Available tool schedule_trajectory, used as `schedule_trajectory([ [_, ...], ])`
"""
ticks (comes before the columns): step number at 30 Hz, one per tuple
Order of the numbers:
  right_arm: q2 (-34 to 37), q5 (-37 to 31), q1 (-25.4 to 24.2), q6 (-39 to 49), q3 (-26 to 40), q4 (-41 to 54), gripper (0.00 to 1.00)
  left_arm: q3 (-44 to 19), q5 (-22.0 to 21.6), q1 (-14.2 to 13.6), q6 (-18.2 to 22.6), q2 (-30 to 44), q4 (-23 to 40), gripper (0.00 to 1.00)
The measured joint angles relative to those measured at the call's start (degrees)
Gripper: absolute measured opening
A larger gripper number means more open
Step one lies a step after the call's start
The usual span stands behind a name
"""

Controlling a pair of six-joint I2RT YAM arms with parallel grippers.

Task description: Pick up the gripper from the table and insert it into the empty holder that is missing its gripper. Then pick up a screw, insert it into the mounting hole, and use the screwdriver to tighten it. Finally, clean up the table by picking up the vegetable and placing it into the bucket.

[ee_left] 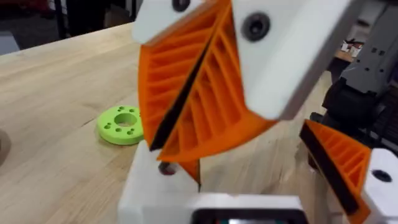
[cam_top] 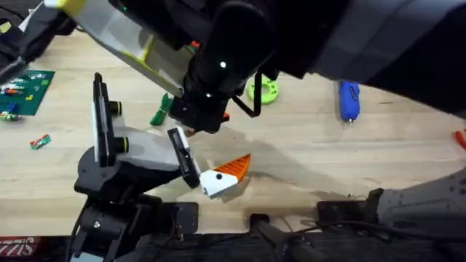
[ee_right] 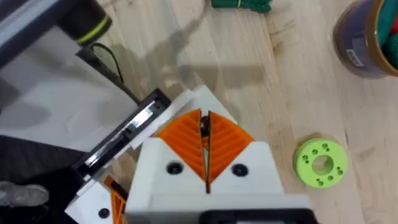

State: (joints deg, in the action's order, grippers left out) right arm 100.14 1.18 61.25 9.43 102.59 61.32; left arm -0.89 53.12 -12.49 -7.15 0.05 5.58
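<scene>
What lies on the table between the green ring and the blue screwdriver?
Nothing: in the overhead view the wood between the green ring and the screwdriver is bare.

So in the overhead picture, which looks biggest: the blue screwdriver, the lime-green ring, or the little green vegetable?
As they look from overhead:
1. The blue screwdriver, clearly largest.
2. The lime-green ring.
3. The green vegetable, though an arm partly hides it, so ring versus vegetable is unsure.

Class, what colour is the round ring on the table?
Lime green; the ring shows best in the right wrist view.
</scene>
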Motion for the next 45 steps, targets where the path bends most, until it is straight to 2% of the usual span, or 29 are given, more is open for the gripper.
schedule_trajectory([
  [23,0.58,0.17,0.00,-0.02,0.00,1.01,0.006,0.00,0.01,0.00,0.04,0.00,0.00,0.987],
  [35,2.81,0.17,-0.09,-0.02,0.02,0.24,0.006,-0.01,-0.22,0.00,-1.25,0.04,0.02,0.986],
  [36,2.82,0.18,-0.09,-0.23,0.02,0.24,0.051,-0.01,-0.21,0.00,-1.25,0.04,0.02,0.986],
  [39,2.80,-0.85,-0.27,-0.23,0.08,0.15,0.419,0.00,-0.13,0.00,-1.43,0.04,0.04,0.986],
  [40,2.80,-2.17,-1.39,-0.22,0.27,0.15,0.740,0.00,-0.12,0.00,-1.63,0.04,0.04,0.986],
  [42,2.80,-2.71,-1.64,-0.30,0.34,0.14,0.844,0.00,-0.07,0.00,-1.73,0.04,0.04,0.986],
  [45,2.80,-3.46,-1.68,-0.24,0.42,0.15,0.912,0.00,0.02,0.00,-1.89,0.04,0.07,0.986],
])
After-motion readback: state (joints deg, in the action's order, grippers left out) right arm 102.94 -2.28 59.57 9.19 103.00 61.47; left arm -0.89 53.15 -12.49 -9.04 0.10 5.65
